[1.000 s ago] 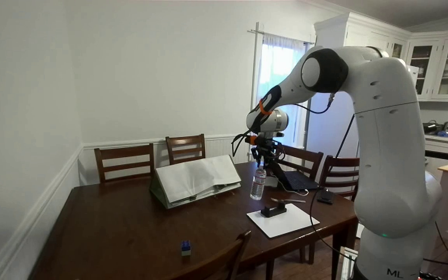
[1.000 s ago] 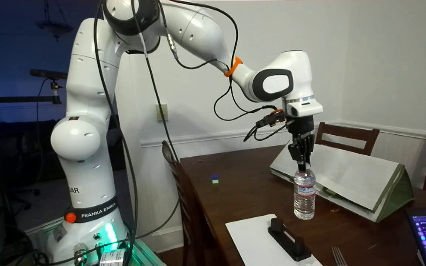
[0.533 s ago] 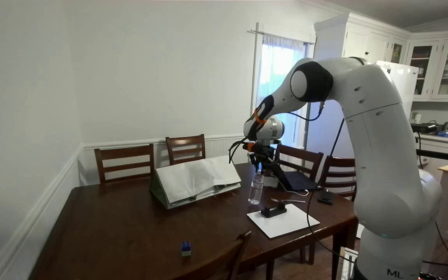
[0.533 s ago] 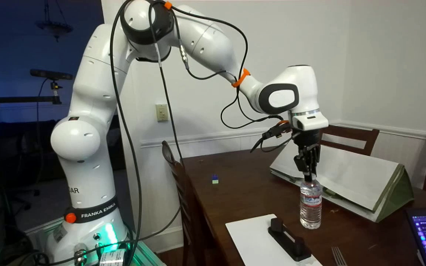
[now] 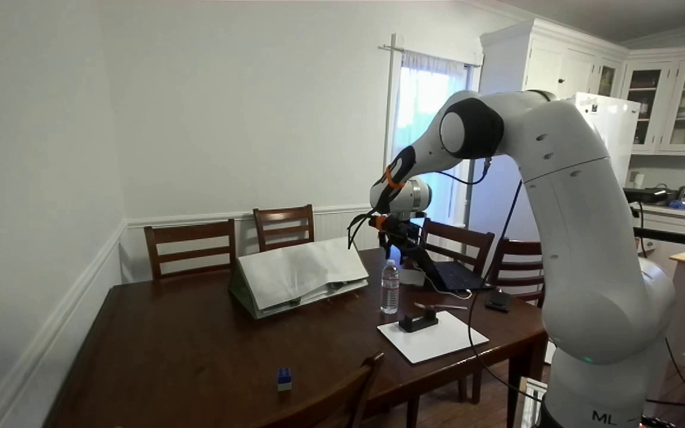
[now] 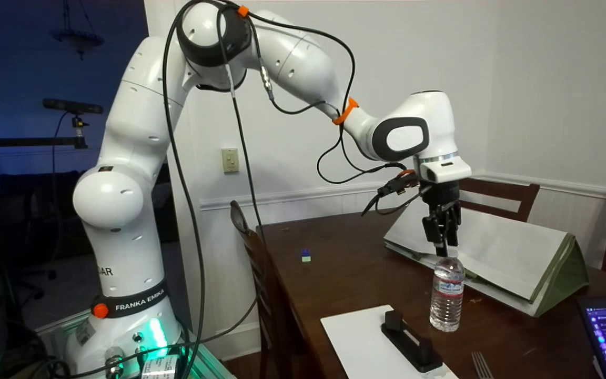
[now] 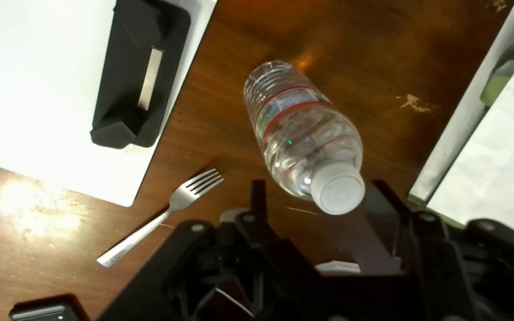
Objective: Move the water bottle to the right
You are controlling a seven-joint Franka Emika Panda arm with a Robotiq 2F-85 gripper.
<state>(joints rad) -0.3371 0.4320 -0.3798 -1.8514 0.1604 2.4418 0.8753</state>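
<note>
The clear water bottle with a white cap and a red-edged label stands upright on the dark table, seen in both exterior views point(image 5: 389, 291) point(image 6: 447, 295) and in the wrist view point(image 7: 301, 120). My gripper point(image 5: 395, 257) is just above the bottle's top, pointing down; it also shows in an exterior view point(image 6: 446, 248). In the wrist view my gripper point(image 7: 321, 194) is open, with a finger on each side of the white cap. A gap shows on the left finger's side; the cap is close to the right finger, and I cannot tell whether they touch.
A white board point(image 6: 355, 337) with a black holder point(image 6: 411, 342) lies beside the bottle. A fork point(image 7: 167, 215) lies near it. A white-and-green folded stand point(image 5: 301, 273) is on the bottle's other side. A laptop point(image 5: 458, 276) and a small blue block point(image 5: 284, 379) are on the table.
The bottle, held tilted in the gripper, has come down and now stands upright on the table. The gripper has moved down with it and opened, letting go of it.
</note>
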